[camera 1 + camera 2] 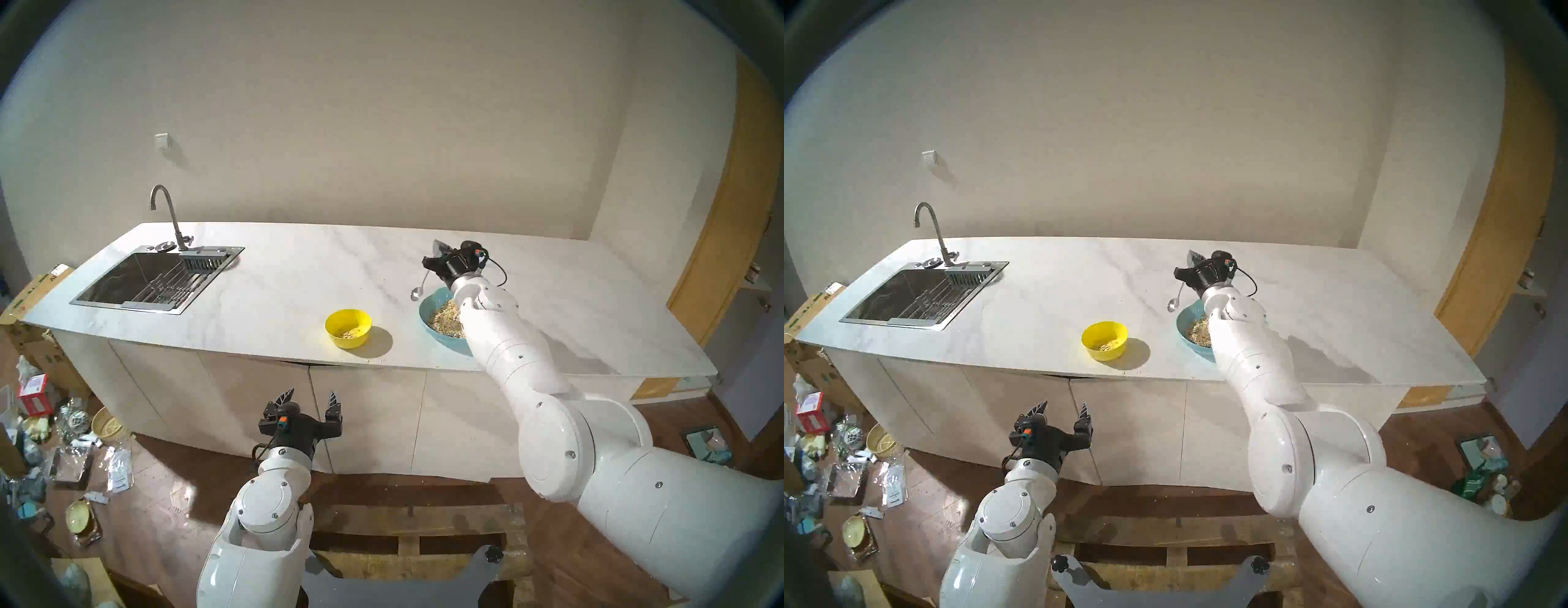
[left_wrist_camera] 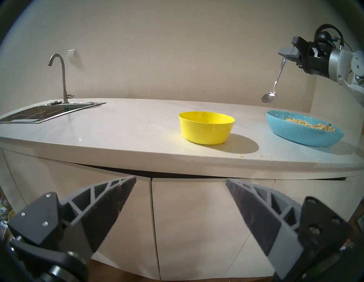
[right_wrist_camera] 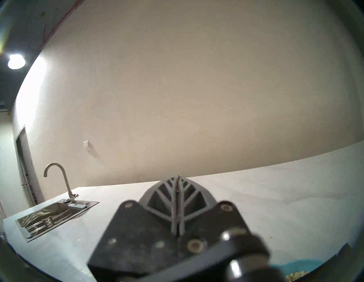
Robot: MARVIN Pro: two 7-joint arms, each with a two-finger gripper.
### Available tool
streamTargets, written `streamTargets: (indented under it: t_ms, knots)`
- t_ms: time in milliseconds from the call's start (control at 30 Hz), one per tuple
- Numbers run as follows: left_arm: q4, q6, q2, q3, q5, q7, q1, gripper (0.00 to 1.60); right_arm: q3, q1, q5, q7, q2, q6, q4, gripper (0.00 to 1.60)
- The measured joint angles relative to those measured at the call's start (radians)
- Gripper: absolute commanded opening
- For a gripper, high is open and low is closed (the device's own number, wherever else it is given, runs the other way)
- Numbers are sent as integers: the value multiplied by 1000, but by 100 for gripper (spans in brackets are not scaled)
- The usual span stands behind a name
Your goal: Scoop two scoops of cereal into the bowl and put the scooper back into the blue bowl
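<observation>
The yellow bowl stands near the counter's front edge with a little cereal in its bottom. To its right is the teal wavy-rimmed bowl, which holds a heap of cereal flakes. My right gripper is shut on the handle of the silver spoon. The spoon hangs head down above the teal bowl's far left rim, and its head looks empty. My left gripper is open and empty, in front of the counter, a little higher than its top.
A steel sink with a curved faucet is set into the counter's left end. A few loose flakes lie on the counter's front edge. Clutter covers the floor at the left. A wooden pallet lies below me.
</observation>
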State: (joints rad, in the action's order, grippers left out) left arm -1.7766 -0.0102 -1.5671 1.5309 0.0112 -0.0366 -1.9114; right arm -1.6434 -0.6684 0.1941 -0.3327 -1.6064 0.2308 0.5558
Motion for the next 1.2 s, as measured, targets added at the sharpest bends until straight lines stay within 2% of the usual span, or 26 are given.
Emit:
streamTargets:
  t_ms: [267, 400, 733, 1200]
  knots:
    - [0, 0, 0, 0, 0, 0, 0, 160, -27, 2, -18, 24, 158, 3, -27, 0]
    - [0, 0, 0, 0, 0, 0, 0, 160, -30, 12, -25, 32, 204, 12, -61, 0]
    - [0, 0, 0, 0, 0, 0, 0, 160, -40, 42, -27, 33, 202, 38, -149, 0]
    - [0, 0, 0, 0, 0, 0, 0, 160, -29, 54, -37, 34, 171, 83, -187, 0]
